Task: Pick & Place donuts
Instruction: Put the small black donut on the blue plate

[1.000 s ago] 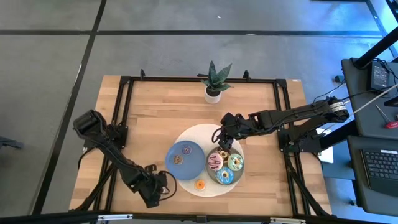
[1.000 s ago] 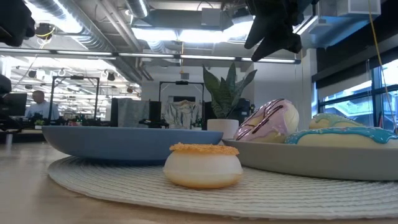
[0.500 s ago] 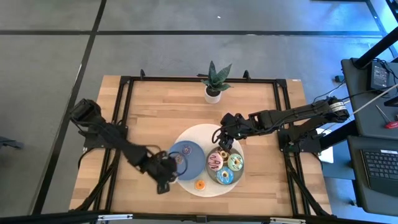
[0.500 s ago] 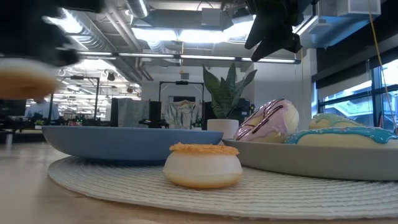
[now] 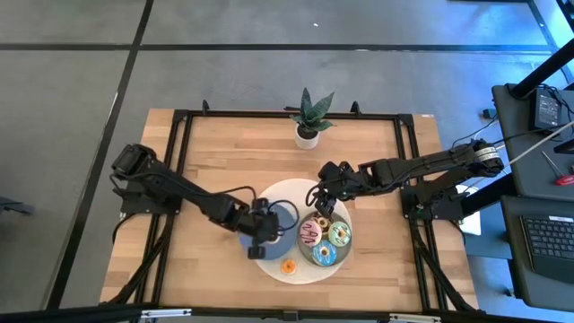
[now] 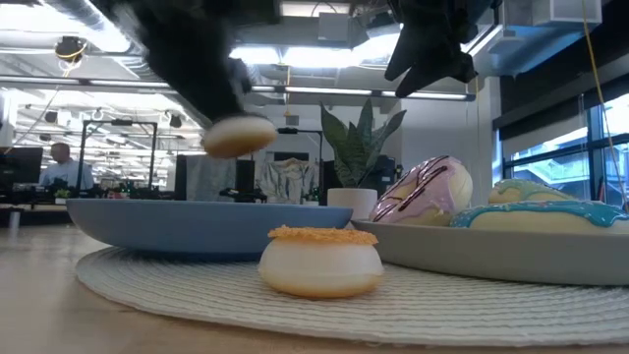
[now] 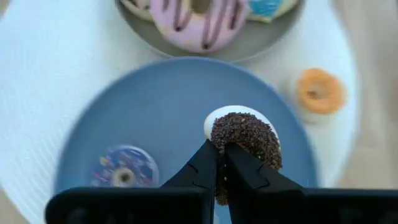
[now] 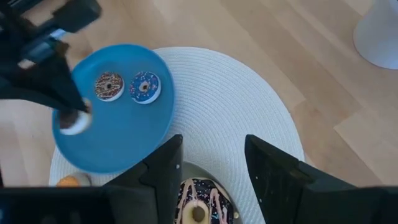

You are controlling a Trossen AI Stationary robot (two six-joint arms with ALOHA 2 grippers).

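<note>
My left gripper (image 5: 262, 231) hovers over the blue plate (image 5: 287, 213), shut on a mini brown-sprinkled donut (image 7: 245, 138) that also shows in the low view (image 6: 239, 136). Two mini donuts, brown (image 8: 109, 86) and purple (image 8: 145, 87), lie flat on the blue plate (image 8: 124, 140). The orange mini donut (image 5: 288, 266) sits on the white mat. The grey plate (image 5: 348, 247) carries the pink (image 5: 311, 233), green (image 5: 340, 233) and blue (image 5: 324, 254) donuts. My right gripper (image 5: 321, 205) hangs open above that plate's far edge. My left gripper pinches the mini brown-sprinkled donut at its rim (image 7: 225, 149), at the free ends of its two fingers (image 7: 205, 163). The fingers slant down from the table's left. The donut is lifted clear above the blue plate (image 7: 155, 112), its white underside (image 6: 239, 147) showing.
A round white mat (image 5: 280, 191) lies under both plates. A potted plant (image 5: 308, 118) stands near the far edge. Black frame rails (image 5: 184, 161) run along the table's sides. Bare wood lies left of the mat and at the far right.
My left arm has swung from the table's near-left corner toward the right and far side, carrying the mini donut raised off the table. It now stands over the blue plate. My right gripper has kept still.
</note>
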